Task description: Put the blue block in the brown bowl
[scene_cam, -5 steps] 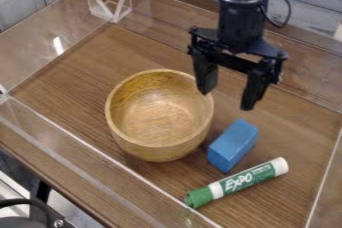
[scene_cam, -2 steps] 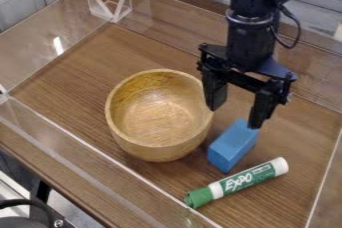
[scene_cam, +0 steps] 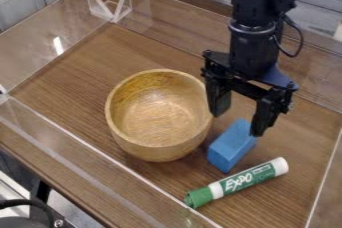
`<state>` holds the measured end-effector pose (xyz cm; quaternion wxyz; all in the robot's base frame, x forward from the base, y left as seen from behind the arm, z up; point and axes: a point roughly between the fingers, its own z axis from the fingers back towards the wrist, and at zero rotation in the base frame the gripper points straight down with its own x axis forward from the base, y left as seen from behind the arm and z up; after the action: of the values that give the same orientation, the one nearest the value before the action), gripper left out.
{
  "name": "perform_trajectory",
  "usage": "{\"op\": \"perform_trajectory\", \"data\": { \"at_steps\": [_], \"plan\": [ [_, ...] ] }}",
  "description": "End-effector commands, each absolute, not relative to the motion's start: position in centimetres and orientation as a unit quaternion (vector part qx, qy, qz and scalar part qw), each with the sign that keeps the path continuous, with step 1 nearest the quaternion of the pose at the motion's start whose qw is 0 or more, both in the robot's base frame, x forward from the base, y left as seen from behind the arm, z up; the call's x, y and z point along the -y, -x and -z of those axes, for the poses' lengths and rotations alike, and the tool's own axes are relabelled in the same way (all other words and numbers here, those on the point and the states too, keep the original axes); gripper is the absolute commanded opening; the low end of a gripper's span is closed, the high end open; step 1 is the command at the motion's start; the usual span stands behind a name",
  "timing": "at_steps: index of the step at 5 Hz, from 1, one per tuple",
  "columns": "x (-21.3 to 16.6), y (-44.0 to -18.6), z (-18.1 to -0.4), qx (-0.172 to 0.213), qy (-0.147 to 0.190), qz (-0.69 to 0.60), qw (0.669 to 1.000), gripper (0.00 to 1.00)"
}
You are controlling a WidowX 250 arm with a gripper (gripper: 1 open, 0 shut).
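The blue block lies flat on the wooden table, untouched, just beside the brown bowl at the bowl's four o'clock; whether the two touch cannot be told. The bowl stands upright with nothing in it.

Directly at the block's twelve o'clock hangs the hand, pointing straight down with its two black fingers spread wide apart and nothing between them. One finger shows in front of the bowl's right rim, the other just above the block's upper right end, so the block's upper end sits under the gap.

A second ago the hand was farther toward eleven o'clock and higher, over the bowl's far right rim; it has since shifted right and dropped toward the block, with its spread unchanged. Block, bowl and marker have not moved.

At the block's six o'clock, near but apart, lies a green-and-white Expo marker, slanting up to the right. Clear plastic walls ring the table.
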<state>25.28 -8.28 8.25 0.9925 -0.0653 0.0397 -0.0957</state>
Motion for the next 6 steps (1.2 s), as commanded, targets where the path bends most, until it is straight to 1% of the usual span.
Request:
{"op": "perform_trajectory", "data": {
  "at_steps": [1, 4, 6],
  "plan": [
    [8.9, -25.5, -8.4, -0.028, 0.071, 0.112, 0.991, 1.0],
    [9.6, -25.6, -6.9, -0.011, 0.085, 0.131, 0.988, 1.0],
    [9.8, -25.7, -6.3, -0.001, 0.087, 0.134, 0.987, 1.0]
  ]
}}
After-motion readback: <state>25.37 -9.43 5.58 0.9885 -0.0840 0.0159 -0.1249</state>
